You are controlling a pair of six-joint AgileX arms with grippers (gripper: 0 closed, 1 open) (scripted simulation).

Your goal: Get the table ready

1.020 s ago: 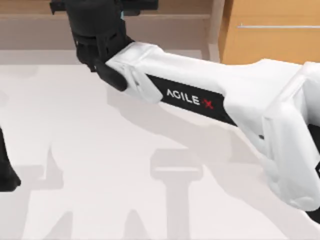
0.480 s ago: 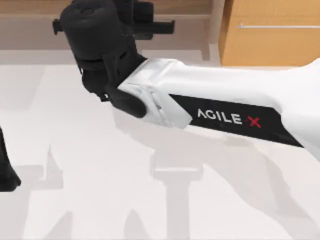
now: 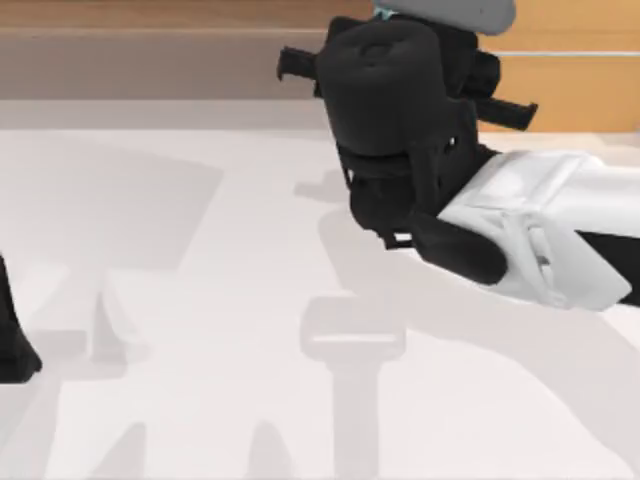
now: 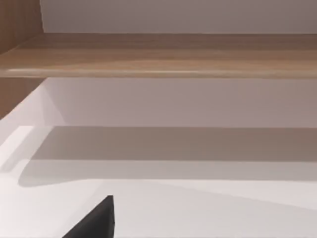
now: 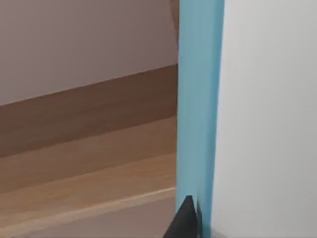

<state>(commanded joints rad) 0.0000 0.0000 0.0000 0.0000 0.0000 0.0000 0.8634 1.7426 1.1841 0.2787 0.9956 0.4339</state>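
R arm has swung across the back of the bench point(image 3: 200, 330) since a sec ago: its wrist was over the back-left by the long brown shelf point(image 3: 150, 60), now it's right of centre, just in front of the orange-wood cabinet point(image 3: 570, 90). Right tool point(image 3: 440, 20) carries a flat grey-white thing w/ a light blue edge point(image 5: 198, 99), prob a plate or board; tool seems clenched on it. L arm point(image 3: 15, 340) parked at the left edge; can't tell its tool state. Bench top bare; I judge the item is being carried off to the right.
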